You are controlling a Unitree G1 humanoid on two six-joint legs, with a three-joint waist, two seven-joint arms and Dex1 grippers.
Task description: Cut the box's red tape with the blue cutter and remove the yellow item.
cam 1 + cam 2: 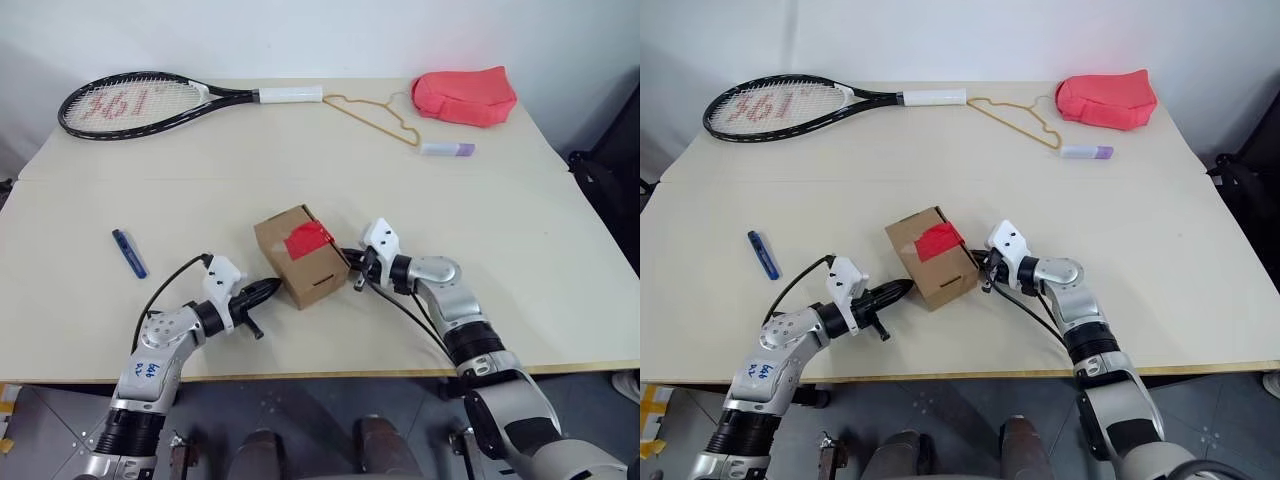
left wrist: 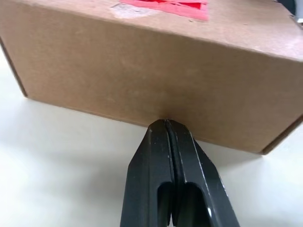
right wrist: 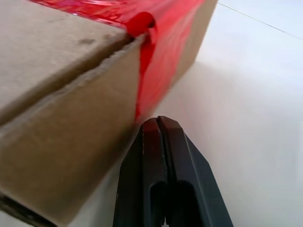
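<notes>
We are bracing the box (image 1: 300, 256) near the counter's (image 1: 520, 250) front edge between both tools, left tool (image 1: 272, 290) and right tool (image 1: 352, 268) each closed on nothing and pressing a side wall; it looks light, thin-walled and likely to slide or dent. The red tape (image 1: 308, 238) is crossing its top, wrinkled and soft. The blue cutter (image 1: 129, 253) is lying well apart to the left, slim and best pinched mid-shaft, while racket (image 1: 150, 102), hanger (image 1: 375, 115), red pouch (image 1: 465, 96) and white-and-purple tube (image 1: 447, 149) are sitting far back, out of the way.

The table (image 1: 560, 250) is viewed from above its near edge by both eye cameras, facing its far edge. The box (image 2: 142, 71) is seen very close, from opposite sides, by both wrist cameras.
</notes>
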